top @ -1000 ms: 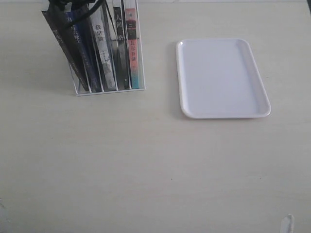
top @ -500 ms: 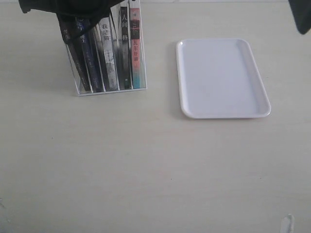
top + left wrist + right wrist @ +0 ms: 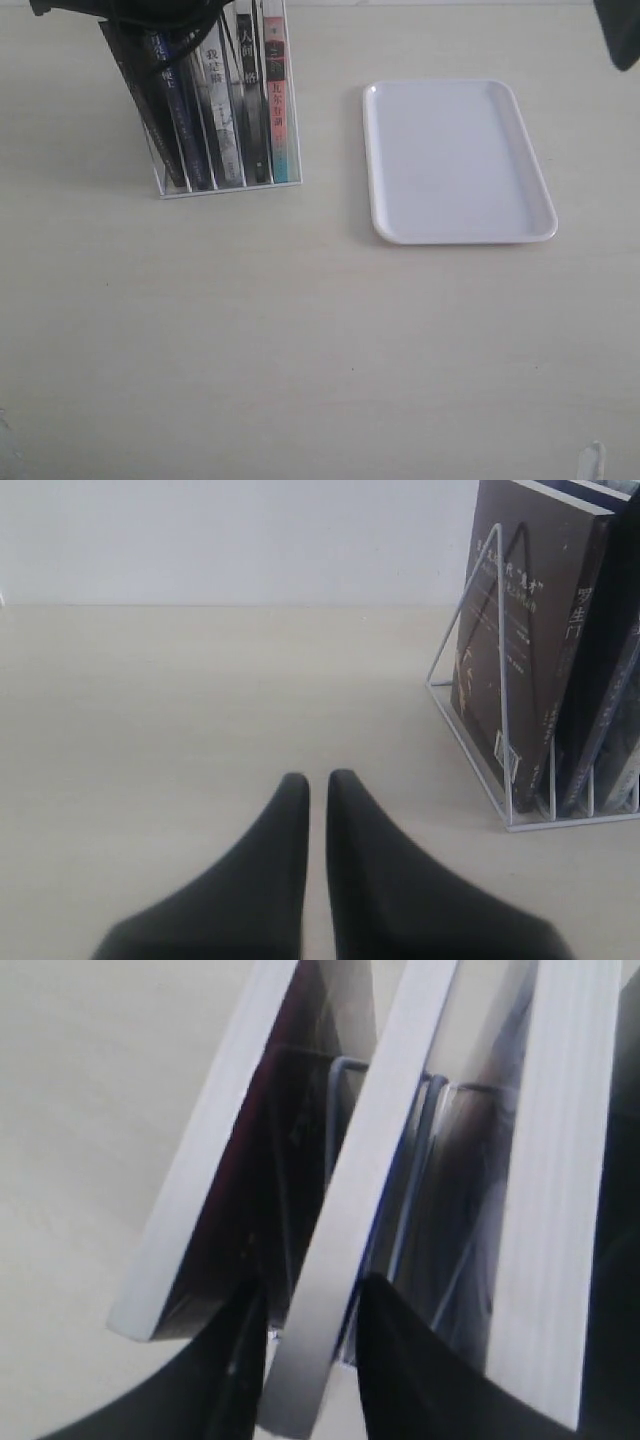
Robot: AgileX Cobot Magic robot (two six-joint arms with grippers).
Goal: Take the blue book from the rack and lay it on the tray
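The white wire rack (image 3: 222,190) stands at the back left of the table with several books leaning in its slots. The blue book (image 3: 178,120) shows its dark blue spine in the second slot from the left. From above, my right gripper (image 3: 310,1295) straddles the blue book's page edge (image 3: 370,1160), one black finger on each cover, shut on it. A dark arm (image 3: 150,10) covers the book tops. Beside the rack (image 3: 497,680), my left gripper (image 3: 317,778) hovers low over the table, shut and empty. The white tray (image 3: 460,160) lies flat, nothing on it.
A black-spined book (image 3: 520,630) fills the rack's outermost slot next to the blue one. A pink-and-teal-spined book (image 3: 278,110) sits at the rack's right end. A dark part of an arm (image 3: 620,30) hangs at the back right corner.
The books stood more upright half a second ago and now lean left again. The dark arm over the rack has risen slightly. An arm part came into the top right corner.
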